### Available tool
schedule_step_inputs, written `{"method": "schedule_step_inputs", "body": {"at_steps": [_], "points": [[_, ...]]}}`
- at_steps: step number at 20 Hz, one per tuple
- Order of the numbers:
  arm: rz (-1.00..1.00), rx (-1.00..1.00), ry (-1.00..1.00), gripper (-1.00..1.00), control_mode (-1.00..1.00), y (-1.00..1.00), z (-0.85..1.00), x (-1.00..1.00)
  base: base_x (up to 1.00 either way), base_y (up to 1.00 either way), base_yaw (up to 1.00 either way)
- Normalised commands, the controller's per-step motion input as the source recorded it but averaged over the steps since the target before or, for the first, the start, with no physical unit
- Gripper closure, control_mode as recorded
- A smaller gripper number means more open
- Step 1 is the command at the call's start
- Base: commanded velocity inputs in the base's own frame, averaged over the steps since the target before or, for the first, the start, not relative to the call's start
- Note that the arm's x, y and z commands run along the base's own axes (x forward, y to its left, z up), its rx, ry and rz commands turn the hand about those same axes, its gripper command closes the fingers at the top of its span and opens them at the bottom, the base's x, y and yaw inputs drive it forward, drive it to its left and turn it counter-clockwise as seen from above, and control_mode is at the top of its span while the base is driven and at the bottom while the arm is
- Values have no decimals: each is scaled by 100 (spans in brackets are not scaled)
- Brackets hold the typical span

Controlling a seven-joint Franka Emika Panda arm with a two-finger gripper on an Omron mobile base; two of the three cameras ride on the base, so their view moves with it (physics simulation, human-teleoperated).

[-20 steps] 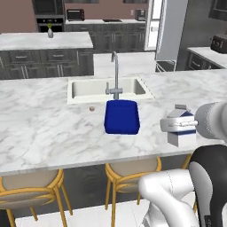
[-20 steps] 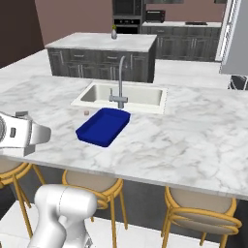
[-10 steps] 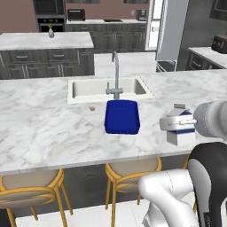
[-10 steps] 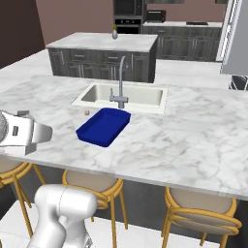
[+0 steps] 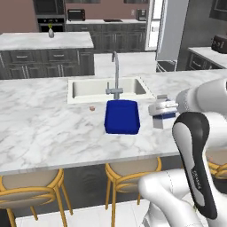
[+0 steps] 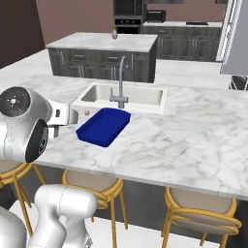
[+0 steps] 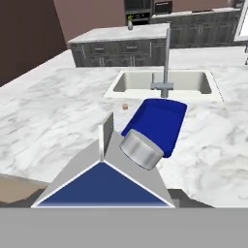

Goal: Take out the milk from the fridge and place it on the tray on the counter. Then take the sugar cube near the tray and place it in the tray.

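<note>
I have the milk carton (image 5: 162,112) in my hand (image 5: 165,111), carried in the air to the right of the blue tray (image 5: 122,116) in the left base view, clear of the marble surface (image 5: 40,124). The hand is clamped on the carton from the arm's side; I can see the white gable top and the dark blue band of the carton poking out past it. In the hand view the carton's top (image 7: 104,179) sits right under the camera, its gable ridge and round grey cap up close, its blue band at the bottom.

The tray lies flat on the surface just in front of the inset white sink (image 5: 107,87), with the steel faucet (image 5: 115,75) rising between sink and tray. From the right base view the tray (image 6: 103,126) is to the right of my wrist.

The sugar cube (image 5: 92,107) sits on the surface to the left of the tray, near the front edge of the sink, apart from the tray. In the hand view I see the cube (image 7: 125,106) as a tiny tan speck beyond the tray's far left corner.

A smaller marble-topped island (image 5: 44,41) over dark cabinets stands behind, and wooden stools (image 5: 31,190) are tucked under the near edge.
</note>
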Motion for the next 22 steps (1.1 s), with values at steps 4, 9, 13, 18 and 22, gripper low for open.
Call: {"method": "schedule_step_inputs", "body": {"at_steps": [4,9,13,18,22], "points": [[26,6,1,100,-100,-37,-28,100,0,0,0],[36,6,0,100,-100,-33,-45,100,0,0,0],[34,4,0,100,-100,-8,-47,100,0,0,0],[22,0,0,100,-100,0,-31,95,0,0,0],[16,0,0,100,-100,0,-35,100,0,0,0]]}}
